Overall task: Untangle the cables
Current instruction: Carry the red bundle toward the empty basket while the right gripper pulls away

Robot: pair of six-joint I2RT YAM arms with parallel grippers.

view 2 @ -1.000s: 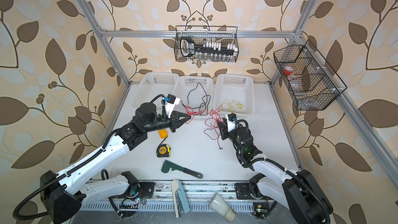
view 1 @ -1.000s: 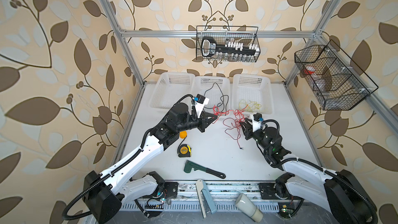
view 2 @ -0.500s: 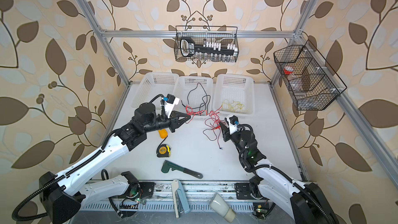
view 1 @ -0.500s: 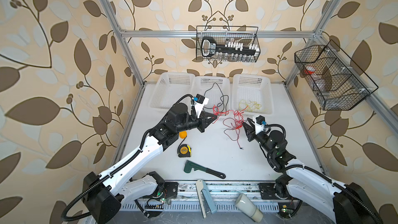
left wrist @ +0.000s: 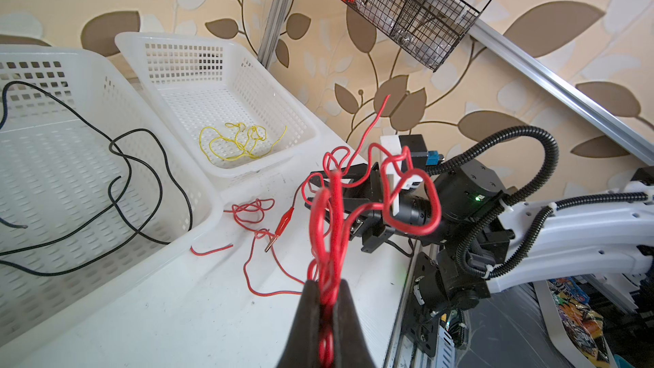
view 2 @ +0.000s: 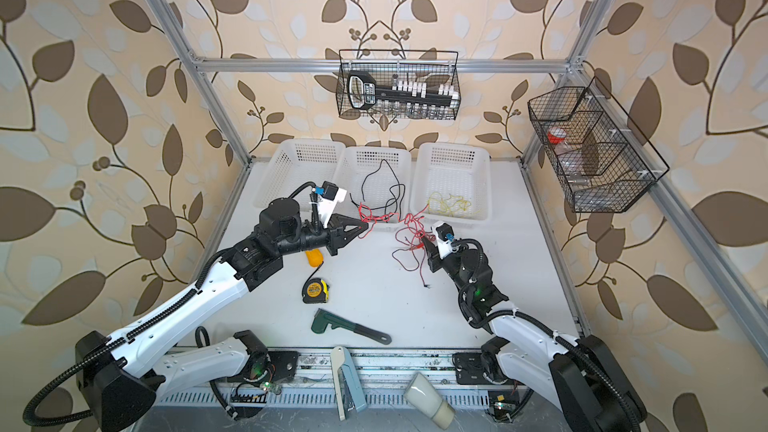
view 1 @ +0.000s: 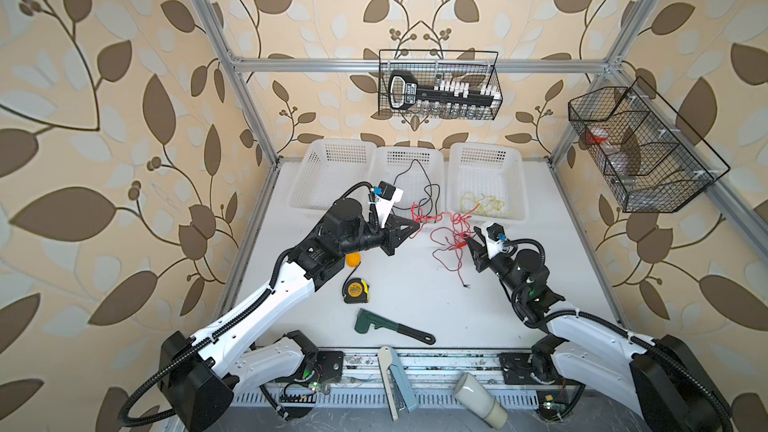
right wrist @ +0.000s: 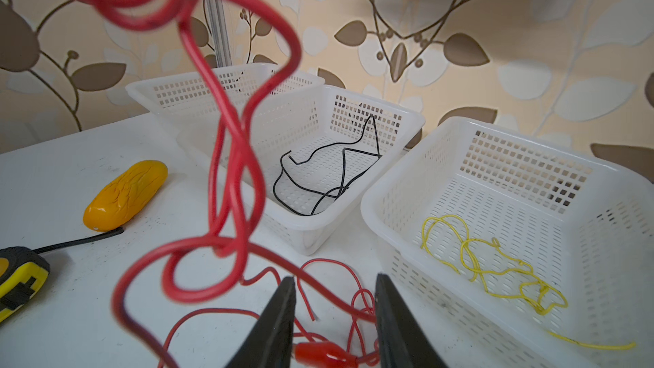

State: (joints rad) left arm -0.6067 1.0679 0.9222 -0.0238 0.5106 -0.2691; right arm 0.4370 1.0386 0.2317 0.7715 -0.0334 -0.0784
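Jaws of extended left arm (view 1: 286, 289) pinch red cable (left wrist: 335, 214).

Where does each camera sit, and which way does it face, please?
Both top views: overhead at the front, looking down on the table; both arms show.
Left wrist: on the left arm, facing past the shut left gripper, clamping the red cables, toward the right arm.
Right wrist: on the right arm, facing past the open right gripper toward the white baskets.
Shared: both wrist views show the yellow cable.
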